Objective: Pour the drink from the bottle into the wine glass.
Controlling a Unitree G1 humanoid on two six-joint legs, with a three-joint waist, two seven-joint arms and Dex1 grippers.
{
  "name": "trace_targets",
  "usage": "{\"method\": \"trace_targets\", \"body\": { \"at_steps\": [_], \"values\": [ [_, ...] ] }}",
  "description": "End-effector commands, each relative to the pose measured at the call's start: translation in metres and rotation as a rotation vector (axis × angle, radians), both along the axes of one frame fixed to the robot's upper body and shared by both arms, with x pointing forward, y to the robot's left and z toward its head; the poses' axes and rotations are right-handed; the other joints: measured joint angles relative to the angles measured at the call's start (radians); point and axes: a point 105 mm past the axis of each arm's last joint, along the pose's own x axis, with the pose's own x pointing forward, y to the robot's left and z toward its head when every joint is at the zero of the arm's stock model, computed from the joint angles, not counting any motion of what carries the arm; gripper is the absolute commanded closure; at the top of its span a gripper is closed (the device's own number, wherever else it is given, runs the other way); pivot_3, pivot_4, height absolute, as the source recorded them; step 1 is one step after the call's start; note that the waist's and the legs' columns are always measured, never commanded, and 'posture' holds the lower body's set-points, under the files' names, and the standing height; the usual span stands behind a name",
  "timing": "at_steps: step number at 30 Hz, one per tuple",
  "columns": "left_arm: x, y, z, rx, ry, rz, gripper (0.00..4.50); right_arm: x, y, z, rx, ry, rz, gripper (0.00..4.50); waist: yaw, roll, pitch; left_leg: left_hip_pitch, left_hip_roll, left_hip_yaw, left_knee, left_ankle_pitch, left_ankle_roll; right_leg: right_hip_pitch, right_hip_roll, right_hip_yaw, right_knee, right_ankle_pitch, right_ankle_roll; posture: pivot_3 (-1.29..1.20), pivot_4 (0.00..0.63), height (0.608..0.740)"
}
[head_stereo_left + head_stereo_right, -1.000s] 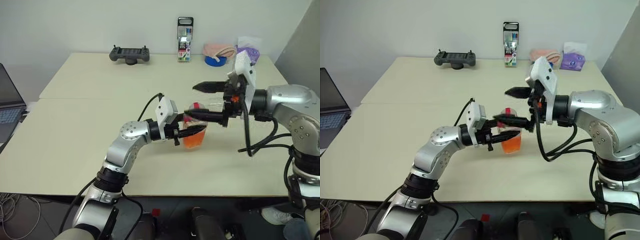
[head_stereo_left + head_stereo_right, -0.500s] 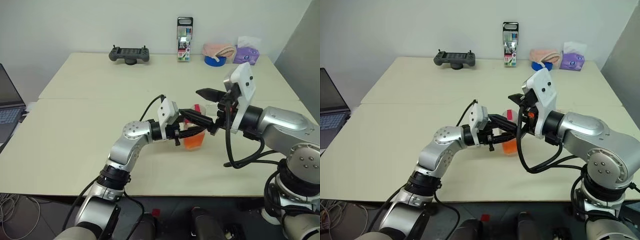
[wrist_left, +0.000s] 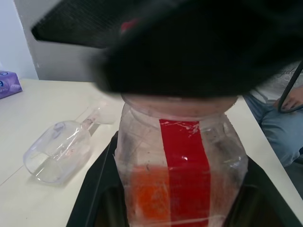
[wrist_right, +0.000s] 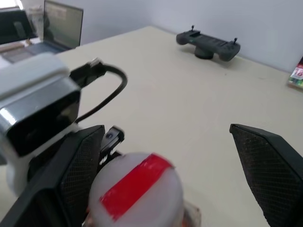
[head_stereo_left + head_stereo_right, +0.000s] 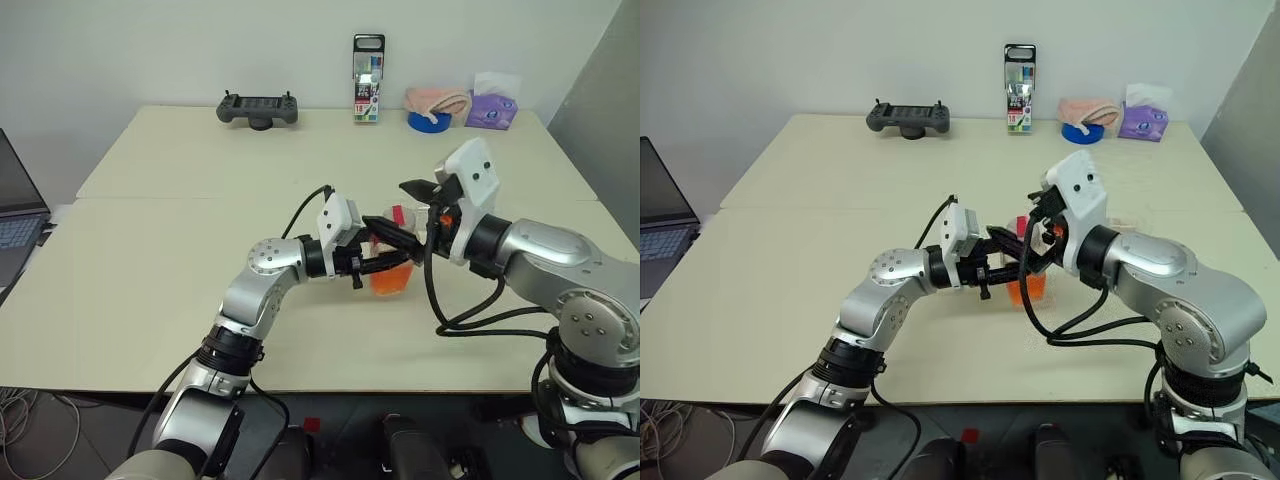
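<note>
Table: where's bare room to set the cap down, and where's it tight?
Free: the wide stretch of table between the game controller and the left gripper, plus the near-left edge. Tight: around the bottle with the right gripper over it, the wine glass lying beside it, and the cluttered far-right corner.

Bottle [image 5: 393, 272] stands upright on the table [image 5: 150, 260], right of centre and toward the near edge, with the drink [image 3: 150, 192] sitting in its lower part. Left gripper [image 5: 385, 262] reaches in from the left at the bottle's body; right gripper [image 5: 410, 208] comes in from the right, one finger on each side of the cap [image 4: 137, 192]. Wine glass [image 3: 61, 150] lies on its side on the table, just to the right of the bottle. Along the far edge: controller [image 5: 259, 108] left of centre, tall container [image 5: 369, 65] in the middle, tape roll [image 5: 430, 121] and tissue pack [image 5: 491, 108] to the right. Laptop [image 5: 18, 215] sits off the table's left edge.
</note>
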Motion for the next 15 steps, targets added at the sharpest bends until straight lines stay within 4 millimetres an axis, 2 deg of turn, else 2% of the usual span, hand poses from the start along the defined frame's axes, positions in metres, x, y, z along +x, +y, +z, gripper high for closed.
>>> {"method": "trace_targets", "body": {
  "at_steps": [1,11,15],
  "values": [
    [-0.007,-0.003,0.015,-0.030,-0.061,-0.015,2.77,0.002,-0.004,0.015,0.034,-0.075,-0.025,0.00,0.000,0.000,0.000,0.000,0.000,0.000,0.000,0.000,0.000,0.000,0.000,0.000,0.000,0.000,0.000,0.00,0.150,0.740],
    [-0.009,-0.004,0.014,-0.033,-0.052,-0.008,2.77,0.003,-0.012,0.005,0.006,-0.042,-0.039,0.00,0.001,0.000,0.000,0.000,0.000,0.000,0.000,0.000,0.000,0.000,0.000,0.000,0.000,0.000,0.000,0.00,0.150,0.740],
    [-0.006,-0.002,0.018,-0.055,-0.040,0.008,2.77,0.003,-0.022,0.005,-0.020,-0.037,-0.051,0.00,0.001,0.000,0.000,0.000,0.000,0.000,0.000,0.000,0.000,0.000,0.000,0.000,0.000,0.000,0.000,0.00,0.150,0.740]
  ]
}}
